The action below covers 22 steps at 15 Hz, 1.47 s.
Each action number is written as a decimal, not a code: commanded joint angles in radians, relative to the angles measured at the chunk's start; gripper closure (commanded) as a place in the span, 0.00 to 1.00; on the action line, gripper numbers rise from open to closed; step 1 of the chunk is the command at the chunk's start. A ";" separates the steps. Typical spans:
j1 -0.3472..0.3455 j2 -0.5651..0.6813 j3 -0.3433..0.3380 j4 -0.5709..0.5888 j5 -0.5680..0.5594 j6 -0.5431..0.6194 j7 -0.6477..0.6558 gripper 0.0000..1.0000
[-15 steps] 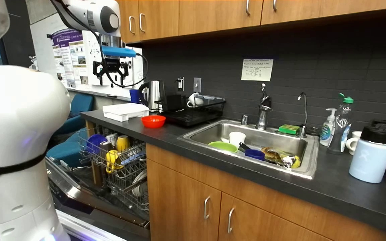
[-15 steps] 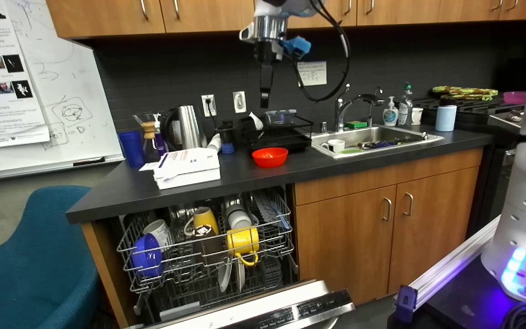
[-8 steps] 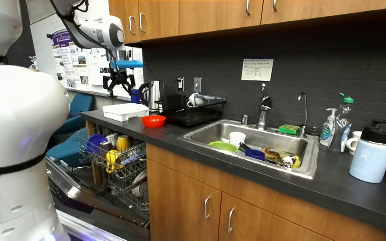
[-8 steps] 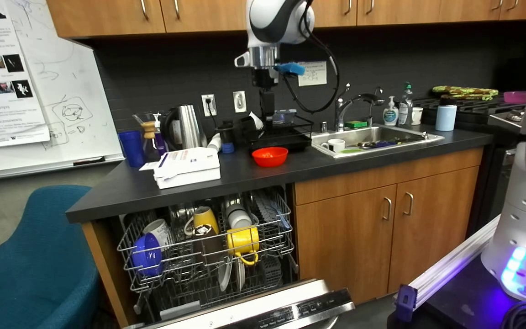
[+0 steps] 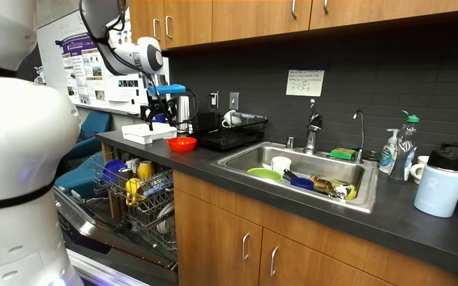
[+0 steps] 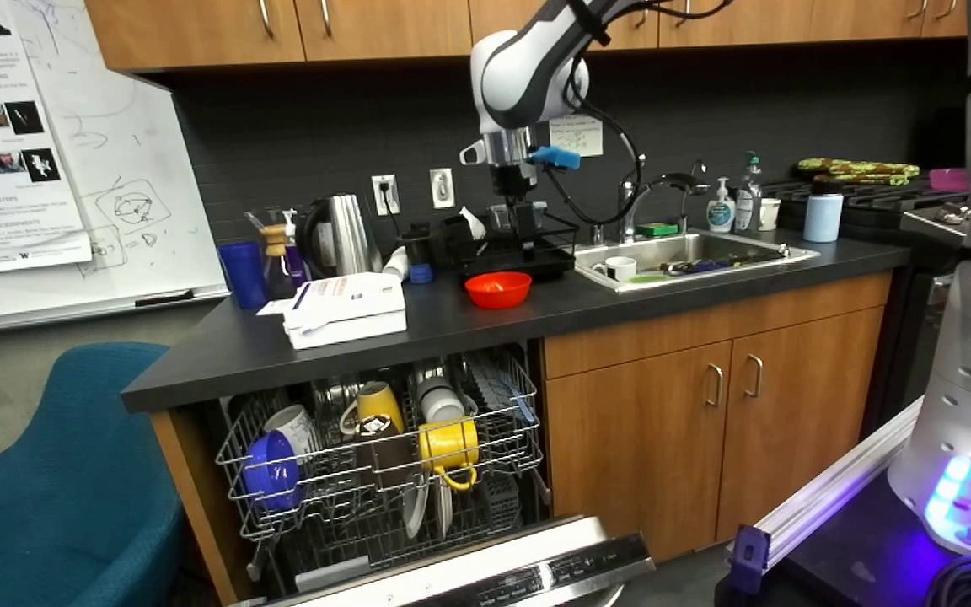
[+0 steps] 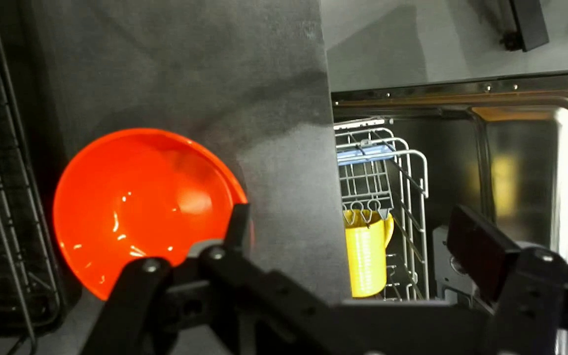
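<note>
In an exterior view, the camera looks a bit down across the sink [image 5: 320, 166], which is nearer than the red bowl [image 5: 181, 145]. In an exterior view, the camera faces the red bowl from in front, with the open dishwasher [image 6: 574, 577] below it. Both exterior views share the red bowl, sink and dishwasher. The wrist view looks down from close above the red bowl, and seems to catch the drying rack [image 7: 0, 186] beside it, but that part is dark.

Pincer [image 5: 160, 124] near red bowl [image 5: 182, 144]
</note>
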<state>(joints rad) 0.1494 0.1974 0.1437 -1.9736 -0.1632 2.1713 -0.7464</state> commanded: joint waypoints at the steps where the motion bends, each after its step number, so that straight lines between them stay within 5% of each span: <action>1: -0.008 0.023 0.003 0.011 -0.042 -0.012 0.026 0.00; 10: -0.016 0.054 0.021 0.021 0.000 0.050 0.084 0.00; 22: -0.001 0.194 0.026 0.203 0.014 0.127 0.177 0.00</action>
<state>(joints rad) 0.1489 0.3324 0.1624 -1.8471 -0.1279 2.2905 -0.5938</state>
